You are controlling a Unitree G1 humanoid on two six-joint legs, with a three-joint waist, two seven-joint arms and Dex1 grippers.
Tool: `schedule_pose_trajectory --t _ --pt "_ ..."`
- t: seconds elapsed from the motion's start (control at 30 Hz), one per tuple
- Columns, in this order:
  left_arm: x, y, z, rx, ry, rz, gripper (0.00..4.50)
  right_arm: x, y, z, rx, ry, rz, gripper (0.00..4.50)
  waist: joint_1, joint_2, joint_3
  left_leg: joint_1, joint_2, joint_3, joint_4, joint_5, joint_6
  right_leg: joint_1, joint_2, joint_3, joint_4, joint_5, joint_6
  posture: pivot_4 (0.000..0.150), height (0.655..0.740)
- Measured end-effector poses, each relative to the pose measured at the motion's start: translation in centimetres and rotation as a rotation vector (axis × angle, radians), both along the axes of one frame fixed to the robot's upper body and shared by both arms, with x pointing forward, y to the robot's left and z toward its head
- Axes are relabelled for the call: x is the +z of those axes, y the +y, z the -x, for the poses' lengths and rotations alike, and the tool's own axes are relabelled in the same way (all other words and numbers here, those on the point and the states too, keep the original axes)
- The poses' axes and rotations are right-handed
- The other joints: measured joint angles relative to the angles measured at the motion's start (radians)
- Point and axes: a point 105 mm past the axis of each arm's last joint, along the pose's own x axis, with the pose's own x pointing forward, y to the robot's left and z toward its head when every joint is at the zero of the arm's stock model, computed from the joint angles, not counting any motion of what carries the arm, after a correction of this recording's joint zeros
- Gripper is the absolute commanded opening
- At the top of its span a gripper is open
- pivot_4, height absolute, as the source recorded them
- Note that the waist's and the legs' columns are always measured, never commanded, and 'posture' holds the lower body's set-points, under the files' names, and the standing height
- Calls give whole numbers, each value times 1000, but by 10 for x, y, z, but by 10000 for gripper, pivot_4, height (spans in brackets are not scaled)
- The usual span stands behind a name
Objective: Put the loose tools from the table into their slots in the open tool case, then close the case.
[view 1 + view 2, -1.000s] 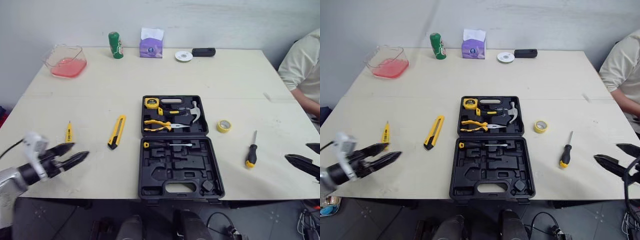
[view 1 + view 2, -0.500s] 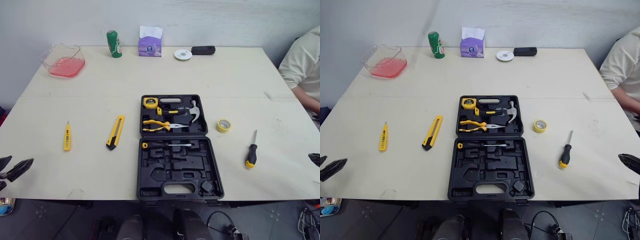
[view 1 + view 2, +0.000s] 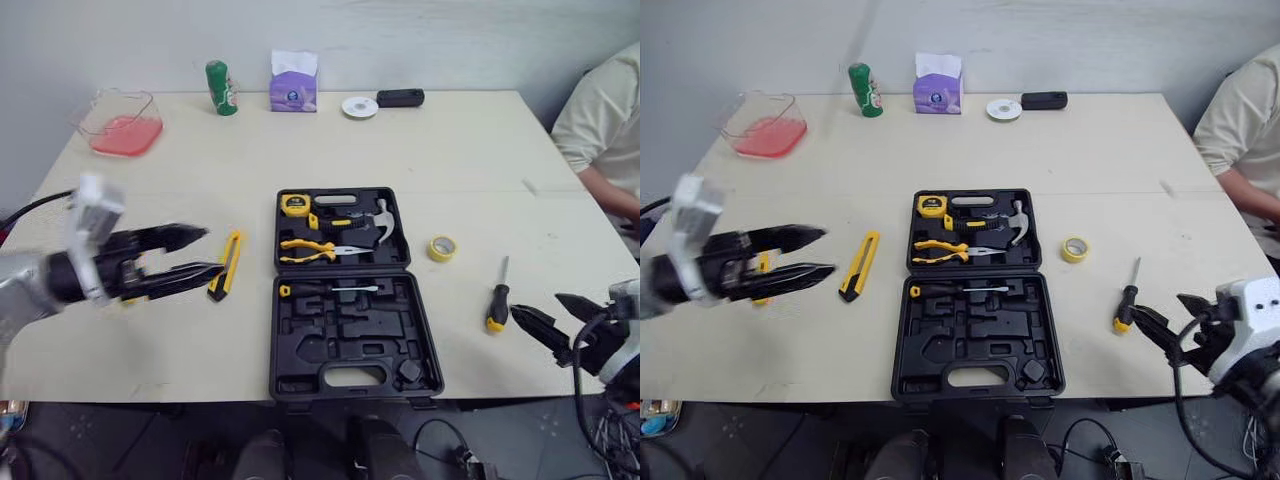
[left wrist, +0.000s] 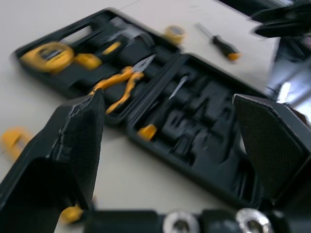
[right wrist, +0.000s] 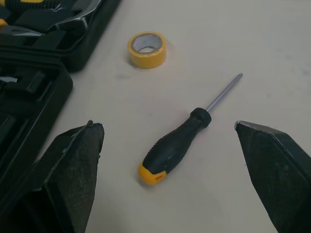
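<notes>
The black tool case lies open mid-table, holding a tape measure, a hammer, pliers and a thin screwdriver. Left of it lies a yellow utility knife. My left gripper hovers open, its tips just left of the knife, partly covering a yellow tester pen. Right of the case are a yellow tape roll and a black-handled screwdriver. My right gripper is open just right of that screwdriver's handle, nothing between its fingers.
Along the far edge stand a clear container with pink contents, a green bottle, a tissue box, a white disc and a black object. A person's sleeve shows at the far right.
Both grippers have come in from the frame edges: the left rose and reached right toward the knife, the right moved left to just right of the loose screwdriver. The camera shifted slightly.
</notes>
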Motion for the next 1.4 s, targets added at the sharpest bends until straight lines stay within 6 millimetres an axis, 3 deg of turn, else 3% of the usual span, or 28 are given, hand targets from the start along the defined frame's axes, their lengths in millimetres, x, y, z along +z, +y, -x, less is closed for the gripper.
schedule_pose_trajectory --t 0.07,0.17,0.33,0.57,0.67,0.83,0.97,1.07,1.2,1.3,1.4 --pt "12 -30 3 -156 -52 1 44199 -9 7 -8 -106 3 -50 45000 1 0 0 0 -1 1 1 1 0 0 0 1 1 0 0 1500 7400" --pt "15 -57 7 -316 -70 9 44199 -22 6 -15 -251 32 -81 45000 -1 3 0 -1 -2 4 1 2 1 -2 2 3 0 0 1 1500 7400" --pt "14 -80 -2 -421 -59 53 44199 -39 5 -25 -358 73 -40 45000 -6 3 0 -2 0 5 2 3 1 -3 8 6 0 1 2 1500 7400" --pt "9 -94 2 -520 -77 40 44199 -51 9 -32 -399 84 -18 45000 -17 3 0 -2 1 5 2 3 1 -3 14 10 0 1 2 1500 7400" --pt "4 -100 1 -541 -70 48 45000 -57 13 -35 -405 94 -18 36523 -20 3 0 -2 1 5 2 3 1 -3 14 10 1 1 2 1500 7400" --pt "2 -106 -3 -547 -63 70 45000 -56 18 -36 -387 82 -9 10604 -21 3 0 -2 2 4 2 3 1 -4 13 10 0 1 2 1500 7400" --pt "4 -107 -7 -533 -79 65 45000 -53 20 -33 -368 67 0 10447 -21 3 0 -2 2 4 2 3 1 -4 14 10 1 1 2 1500 7400" --pt "2 -103 -10 -510 -77 45 45000 -27 29 -36 -275 -17 32 10447 -24 3 0 -2 2 5 3 3 1 -4 14 11 1 1 2 1500 7400" --pt "-15 -84 -15 -432 -42 -14 45000 18 59 -38 40 -129 87 10447 -25 3 1 -1 2 0 1 2 0 -4 16 13 0 1 3 1500 7400" --pt "-28 -67 -15 -367 -12 -61 45000 26 80 -33 285 -88 101 10447 -22 3 2 -1 2 0 2 2 0 -4 15 13 1 1 2 1500 7400" --pt "-48 -36 -9 -257 28 -152 45000 36 104 -22 678 19 232 10447 -31 4 4 1 1 1 2 -2 7 -4 14 16 -1 2 4 1500 7400"
